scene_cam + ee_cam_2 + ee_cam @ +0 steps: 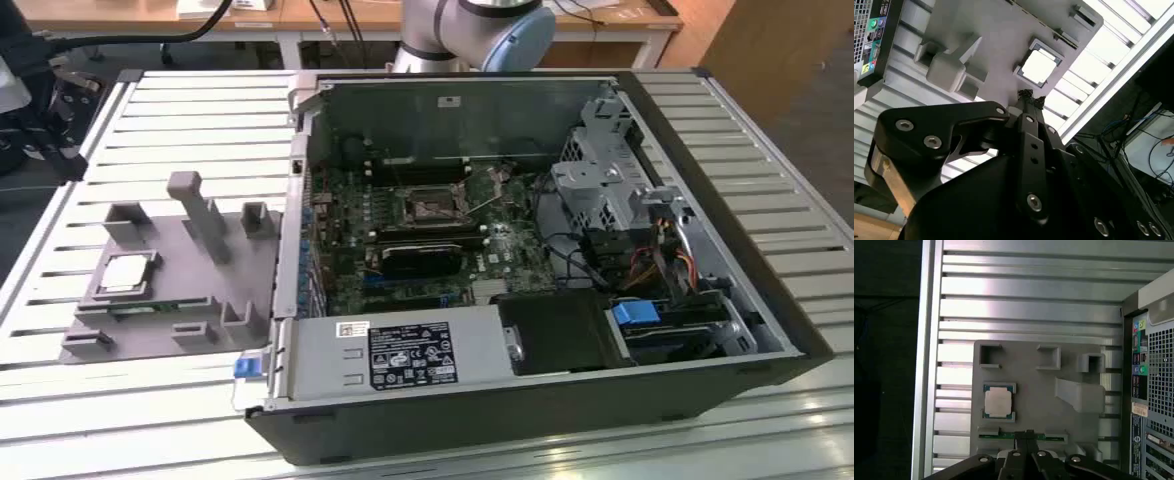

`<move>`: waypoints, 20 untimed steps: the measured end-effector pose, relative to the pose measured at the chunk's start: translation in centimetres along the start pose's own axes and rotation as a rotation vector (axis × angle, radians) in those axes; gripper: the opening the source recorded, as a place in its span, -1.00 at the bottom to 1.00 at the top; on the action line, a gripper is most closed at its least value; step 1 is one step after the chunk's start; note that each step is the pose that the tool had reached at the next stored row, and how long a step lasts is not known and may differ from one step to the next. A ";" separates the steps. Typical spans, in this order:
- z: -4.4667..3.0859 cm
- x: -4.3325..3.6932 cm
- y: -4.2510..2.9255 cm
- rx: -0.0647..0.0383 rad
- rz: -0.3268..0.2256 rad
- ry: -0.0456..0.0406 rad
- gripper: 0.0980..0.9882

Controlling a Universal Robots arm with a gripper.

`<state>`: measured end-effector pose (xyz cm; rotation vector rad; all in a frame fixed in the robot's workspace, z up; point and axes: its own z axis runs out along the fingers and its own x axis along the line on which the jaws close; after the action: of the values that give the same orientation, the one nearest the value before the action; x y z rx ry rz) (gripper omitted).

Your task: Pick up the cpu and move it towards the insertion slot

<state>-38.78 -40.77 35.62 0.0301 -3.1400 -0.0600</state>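
On the grey tray, the cpu lies near the pincer — clenched on nothing — but apart.

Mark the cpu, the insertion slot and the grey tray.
cpu (998, 402): first wrist view, centre of its metal top.
insertion slot (434, 207): exterior view, middle of the dark socket.
grey tray (180, 285): exterior view, bare flat part of its floor.

A grey plastic tray with raised blocks is lying on the slatted metal worktop, just beside an open computer case. Inside, a silver power supply is sitting along one wall, and a metal drive cage is standing toward the exterior view's right. A blue tab is sticking out at the case's corner.
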 end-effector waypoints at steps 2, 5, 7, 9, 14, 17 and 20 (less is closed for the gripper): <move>0.00 0.00 0.00 0.000 0.000 -0.0001 -0.99; 0.02 0.00 0.00 0.000 0.000 0.0001 -0.99; 0.10 0.00 0.00 0.000 0.000 -0.0001 -0.99; 0.22 0.00 -0.01 0.000 0.000 -0.0001 -0.99; 0.62 0.03 -0.02 0.000 0.000 -0.0005 -0.99; 0.83 0.14 -0.03 0.000 0.000 -0.0012 -0.99; 1.03 0.26 -0.03 0.000 0.000 -0.0024 -0.99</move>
<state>-39.04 -40.77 34.59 0.0301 -3.1424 -0.0601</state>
